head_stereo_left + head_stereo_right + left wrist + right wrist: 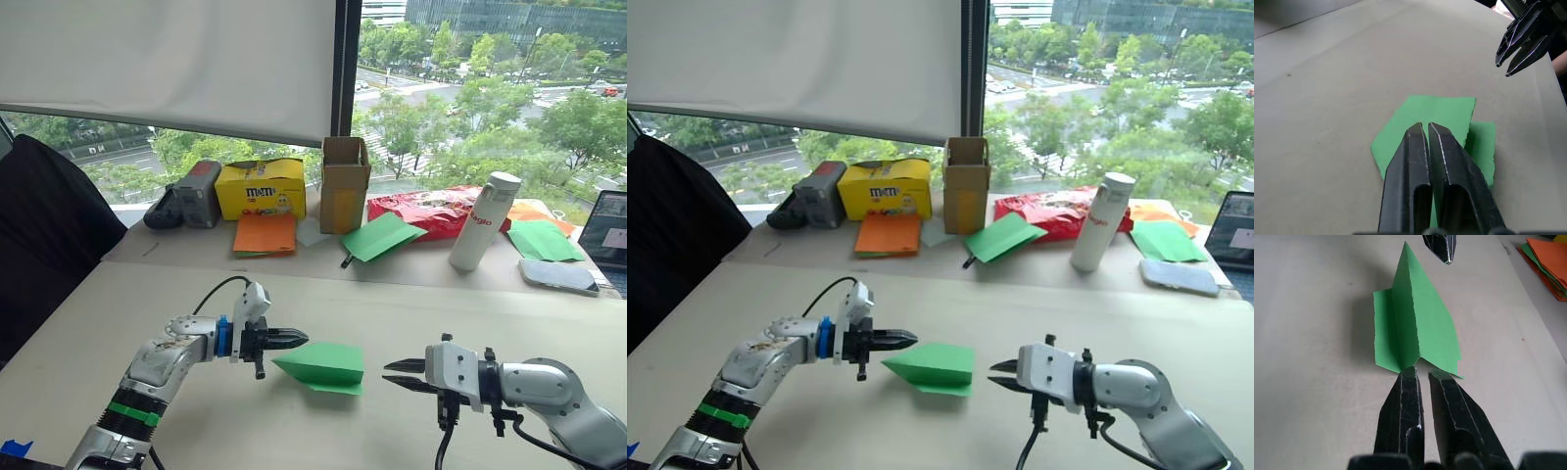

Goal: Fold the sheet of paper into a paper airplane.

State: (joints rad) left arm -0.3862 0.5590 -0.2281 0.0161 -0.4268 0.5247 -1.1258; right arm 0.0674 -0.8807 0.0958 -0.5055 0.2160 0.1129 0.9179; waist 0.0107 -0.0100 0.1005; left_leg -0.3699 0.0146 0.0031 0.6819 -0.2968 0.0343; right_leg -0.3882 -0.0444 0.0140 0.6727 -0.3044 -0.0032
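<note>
Airplane (321,367) already folded into wedge, wings left to spread; left gripper (290,339) closed, empty; right gripper (400,374) slightly parted, empty.

Yellow candy box (261,188) beside upright cardboard box (345,183); orange paper (265,234) in front; white bottle (483,221) right.

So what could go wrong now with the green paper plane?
The folded bright green paper airplane lies loose on the grey table, with neither gripper holding it. The left gripper, fingers nearly together, sits right at its pointed end, so a nudge might slide it away or crumple the tip. The right gripper is slightly open near the wide end; one flap stands up there, and a pinch might flatten or unfold it.
</note>
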